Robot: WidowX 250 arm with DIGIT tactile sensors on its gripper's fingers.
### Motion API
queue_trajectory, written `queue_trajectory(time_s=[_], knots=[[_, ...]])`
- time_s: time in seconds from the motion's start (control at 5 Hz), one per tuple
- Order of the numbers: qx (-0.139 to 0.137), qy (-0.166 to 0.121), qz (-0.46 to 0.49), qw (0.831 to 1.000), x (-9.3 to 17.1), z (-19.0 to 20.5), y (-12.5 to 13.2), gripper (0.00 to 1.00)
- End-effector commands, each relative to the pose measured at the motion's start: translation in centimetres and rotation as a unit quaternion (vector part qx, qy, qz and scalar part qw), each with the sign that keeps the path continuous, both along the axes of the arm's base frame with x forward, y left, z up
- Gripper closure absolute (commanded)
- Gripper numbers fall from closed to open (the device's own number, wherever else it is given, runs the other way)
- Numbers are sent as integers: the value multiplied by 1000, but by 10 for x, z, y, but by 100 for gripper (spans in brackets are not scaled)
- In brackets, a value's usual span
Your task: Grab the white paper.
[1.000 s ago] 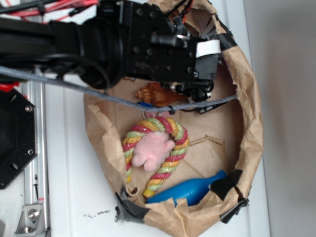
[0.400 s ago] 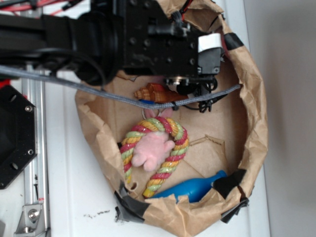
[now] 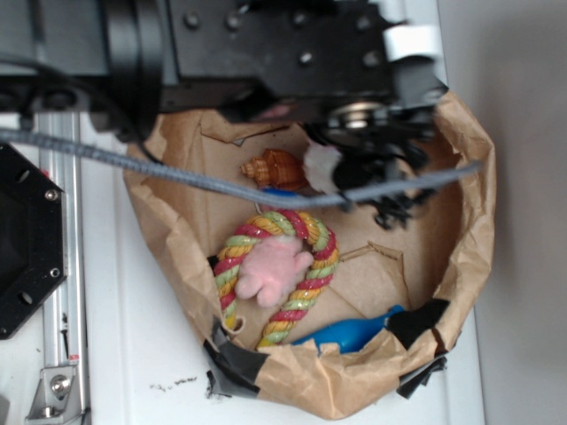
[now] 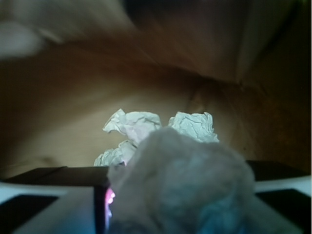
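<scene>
The white paper (image 3: pixel 321 166) is a crumpled white wad just right of the brown seashell (image 3: pixel 273 166), inside the brown paper bag (image 3: pixel 471 221). My gripper (image 3: pixel 337 170) hangs from the big black arm across the top of the exterior view, and its dark fingers sit at the wad. In the wrist view the white paper (image 4: pixel 180 180) fills the space between the jaws of my gripper (image 4: pixel 180 200), blurred and very close. Its wrinkled far edges stick out ahead over the brown bag floor. The gripper is shut on it.
In the bag lie a multicoloured rope ring (image 3: pixel 323 257), a pink plush toy (image 3: pixel 270 270) on it, and a blue bottle-shaped object (image 3: pixel 350 332) at the near wall. A grey cable (image 3: pixel 221 184) crosses the bag. A black mount (image 3: pixel 27 239) stands at the left.
The arm has come up toward the camera and shifted right. The white paper, hidden under the gripper before, now shows at the fingers beside the seashell. The bag's rim has shifted.
</scene>
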State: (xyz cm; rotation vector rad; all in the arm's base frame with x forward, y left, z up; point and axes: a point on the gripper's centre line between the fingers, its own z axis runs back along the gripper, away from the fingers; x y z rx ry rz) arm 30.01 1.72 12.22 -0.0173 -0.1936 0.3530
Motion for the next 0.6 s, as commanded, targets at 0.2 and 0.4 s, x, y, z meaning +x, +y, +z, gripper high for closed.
queue_trajectory(time_s=[0.2,0.4], knots=[[-43,32,-76,996,-9,85,-21,100],[-54,46,-100,992,-9,79,-17,100]])
